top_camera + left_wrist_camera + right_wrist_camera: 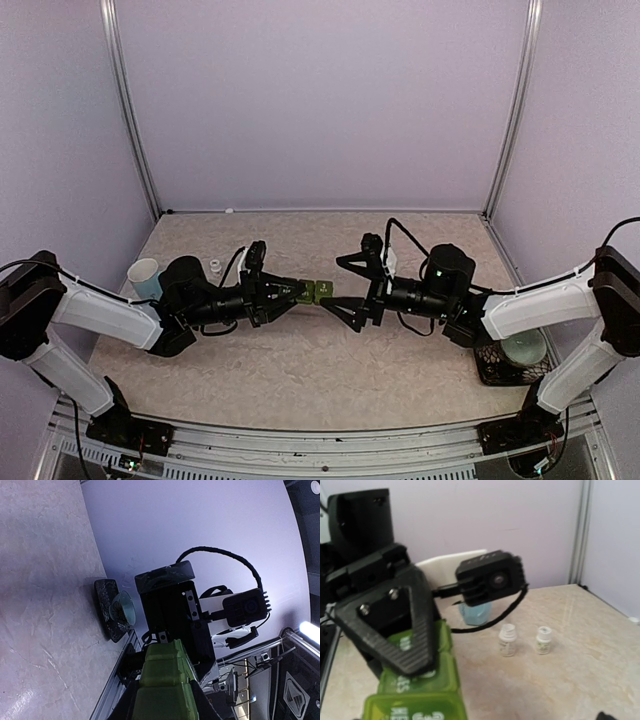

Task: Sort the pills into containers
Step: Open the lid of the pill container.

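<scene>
Place: a robotics lab enclosure is seen | Evidence: table (300,370) boxed in by plain lilac panels (320,100) and aluminium posts (131,110)

Green pill-box strip (162,685), pale bowl (124,609) behind

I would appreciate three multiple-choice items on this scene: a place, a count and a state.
1. Where is the pale green bowl? A beside the light blue mug; B on the dark mat at the right; C at the back wall.
2. How many small white bottles show in the right wrist view? A one; B two; C four.
3. How does the right pincer stand? A open; B shut on a bottle; C shut on the mug.
Answers: 1 B, it sits on that mat, far right in the top view. 2 B, two stand side by side. 3 A, its jaws gape, while the left pincer holds the pill box.
</scene>
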